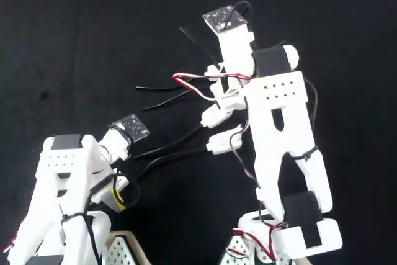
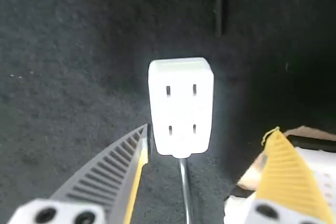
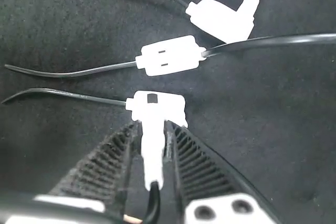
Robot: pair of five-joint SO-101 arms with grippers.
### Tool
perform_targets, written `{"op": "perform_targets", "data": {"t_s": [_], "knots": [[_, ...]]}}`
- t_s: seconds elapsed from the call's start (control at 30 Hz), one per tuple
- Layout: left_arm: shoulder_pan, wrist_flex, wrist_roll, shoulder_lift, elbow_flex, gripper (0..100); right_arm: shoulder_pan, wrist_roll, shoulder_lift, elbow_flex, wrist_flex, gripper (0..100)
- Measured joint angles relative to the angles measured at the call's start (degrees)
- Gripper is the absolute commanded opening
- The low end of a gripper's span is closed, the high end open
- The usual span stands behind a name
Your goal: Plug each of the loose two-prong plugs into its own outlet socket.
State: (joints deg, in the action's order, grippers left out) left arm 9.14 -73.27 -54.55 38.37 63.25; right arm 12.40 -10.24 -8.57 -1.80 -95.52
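While the left gripper (image 2: 209, 132) sits around seven o'clock on the black table (image 1: 74, 48), its fingers spread wide and holding nothing, a white outlet socket (image 2: 181, 108) with two pairs of slots lies between them, one finger (image 2: 123, 158) just beside its edge. Nearer the table's centre, the right gripper (image 3: 152, 125) is clamped on a white connector body (image 3: 152, 156) whose far end meets an outlet socket (image 3: 156, 106). Just beyond lies another socket (image 3: 170, 59), then more white plugs (image 3: 220, 18). Black cords (image 1: 167, 149) trail toward eight o'clock.
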Motion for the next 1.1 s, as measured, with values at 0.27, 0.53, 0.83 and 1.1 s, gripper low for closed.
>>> {"op": "perform_targets", "data": {"t_s": [0.27,0.53,0.83,1.1], "knots": [[0.0,9.1,0.0,-0.3,6.4,34,-1.2,0.0,0.0,0.0,0.0,1.2],[-0.6,11.9,4.7,-0.3,7.9,12,-1.3,0.0,0.0,0.0,0.0,1.2],[-1.1,10.2,5.4,-0.3,6.8,3,-1.3,0.0,0.0,0.0,0.0,1.2],[-2.6,6.4,12.7,-0.3,-2.7,3,-1.3,0.0,0.0,0.0,0.0,1.2]]}}
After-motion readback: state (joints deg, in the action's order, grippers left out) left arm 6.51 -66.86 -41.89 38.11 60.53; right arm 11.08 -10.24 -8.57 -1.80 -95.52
